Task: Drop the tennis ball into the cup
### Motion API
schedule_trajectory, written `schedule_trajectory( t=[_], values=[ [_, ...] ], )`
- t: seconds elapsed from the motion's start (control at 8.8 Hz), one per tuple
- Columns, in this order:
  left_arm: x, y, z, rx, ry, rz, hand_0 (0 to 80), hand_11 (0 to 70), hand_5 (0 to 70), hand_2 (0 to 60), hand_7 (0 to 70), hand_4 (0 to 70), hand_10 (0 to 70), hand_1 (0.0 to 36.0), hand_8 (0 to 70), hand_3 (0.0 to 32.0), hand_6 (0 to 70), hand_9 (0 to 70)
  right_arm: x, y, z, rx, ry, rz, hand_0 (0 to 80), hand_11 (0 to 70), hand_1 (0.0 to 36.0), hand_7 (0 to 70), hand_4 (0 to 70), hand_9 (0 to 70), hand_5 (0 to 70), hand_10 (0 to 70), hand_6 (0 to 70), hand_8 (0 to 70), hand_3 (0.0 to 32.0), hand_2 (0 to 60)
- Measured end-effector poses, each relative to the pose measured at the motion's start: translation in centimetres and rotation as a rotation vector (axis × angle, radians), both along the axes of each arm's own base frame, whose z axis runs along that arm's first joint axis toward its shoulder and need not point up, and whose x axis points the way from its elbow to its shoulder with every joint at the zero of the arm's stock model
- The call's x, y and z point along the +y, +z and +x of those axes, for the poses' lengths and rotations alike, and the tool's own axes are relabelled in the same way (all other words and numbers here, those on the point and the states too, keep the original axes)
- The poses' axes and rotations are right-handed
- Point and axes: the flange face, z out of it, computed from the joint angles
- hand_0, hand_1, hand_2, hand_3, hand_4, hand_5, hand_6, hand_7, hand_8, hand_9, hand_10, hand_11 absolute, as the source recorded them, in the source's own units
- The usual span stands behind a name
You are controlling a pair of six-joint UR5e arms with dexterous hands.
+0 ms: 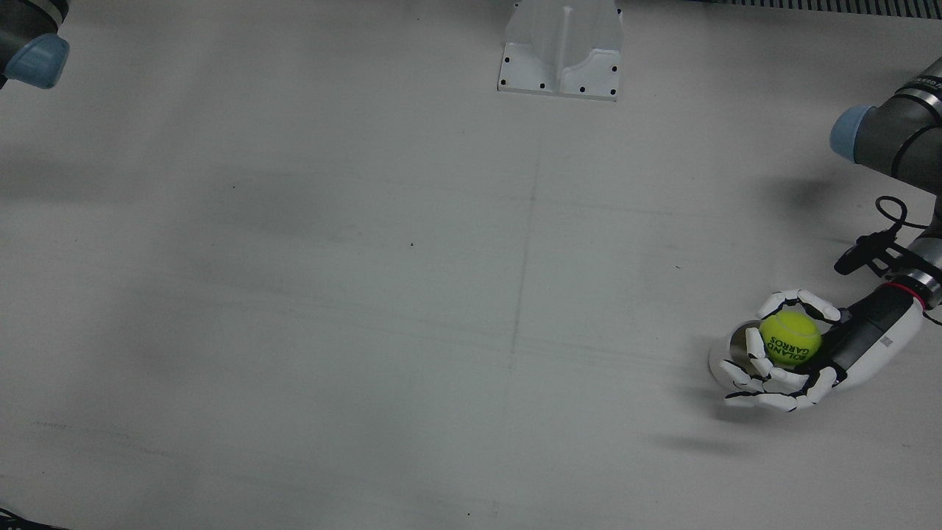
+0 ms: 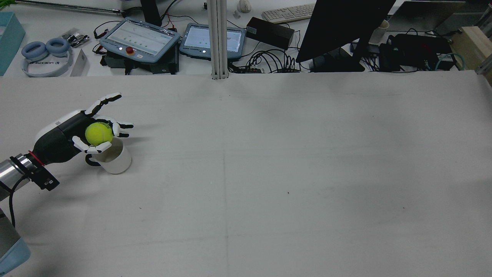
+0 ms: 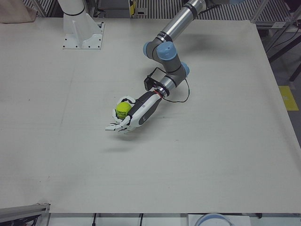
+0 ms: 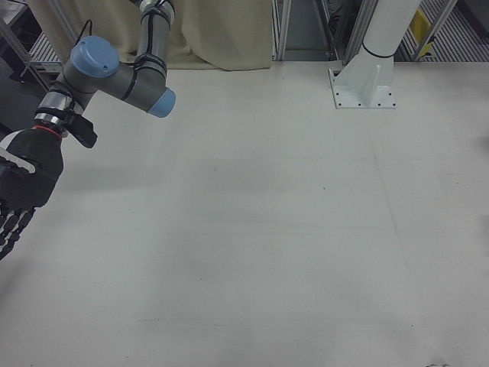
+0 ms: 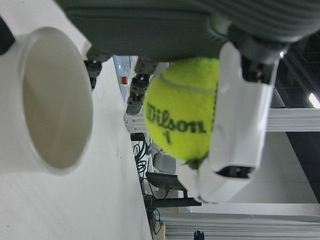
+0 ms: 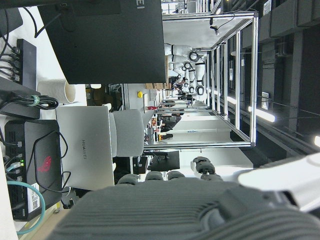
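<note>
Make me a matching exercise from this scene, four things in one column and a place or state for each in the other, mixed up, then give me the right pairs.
Things:
1. tennis ball
2. cup
3. left robot hand
4. right robot hand

Places or states:
A. stands on the table, empty inside
B. at the edge of the right-front view, nothing seen in it
C. yellow-green, held above the cup's rim
D. curled around the ball over the cup

Pairs: 1-C, 2-A, 3-D, 4-B
</note>
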Motion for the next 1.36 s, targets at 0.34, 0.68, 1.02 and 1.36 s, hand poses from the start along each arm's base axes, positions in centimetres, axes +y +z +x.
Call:
schedule_trajectory(
  t=[0.34, 0.68, 1.02, 1.36],
  values=[
    [-0.6, -0.7, -0.8, 0.011, -0.016, 0.011, 60.9, 16.0, 19.4, 49.2, 14.4, 0.0, 9.2, 34.4, 21.9, 31.2, 34.1, 6.7, 0.0, 0.0, 0.0, 0.000, 0.000, 0.000, 0.0, 0.0, 0.0, 0.0, 0.0, 0.0, 0.0, 0.0, 0.0, 0.0, 0.0, 0.0],
    [-0.7, -1.0, -0.9, 0.013, -0.020, 0.016, 60.1, 16.1, 20.0, 49.9, 12.7, 0.0, 9.3, 33.8, 22.1, 31.8, 37.6, 5.8, 0.0, 0.0, 0.0, 0.000, 0.000, 0.000, 0.0, 0.0, 0.0, 0.0, 0.0, 0.0, 0.0, 0.0, 0.0, 0.0, 0.0, 0.0],
    [-0.6, -0.7, -1.1, 0.008, -0.022, 0.013, 49.7, 13.4, 16.6, 34.9, 9.8, 0.0, 8.2, 20.8, 20.2, 32.0, 35.9, 3.3, 0.0, -0.1, 0.0, 0.000, 0.000, 0.001, 0.0, 0.0, 0.0, 0.0, 0.0, 0.0, 0.0, 0.0, 0.0, 0.0, 0.0, 0.0],
    [-0.2, 0.4, -1.5, -0.003, -0.025, 0.006, 49.3, 13.8, 14.9, 32.0, 10.1, 0.0, 8.3, 20.5, 17.8, 32.0, 28.1, 2.9, 0.0, -0.1, 0.0, 0.000, 0.000, 0.002, 0.0, 0.0, 0.0, 0.0, 0.0, 0.0, 0.0, 0.0, 0.0, 0.0, 0.0, 0.0]
  ],
)
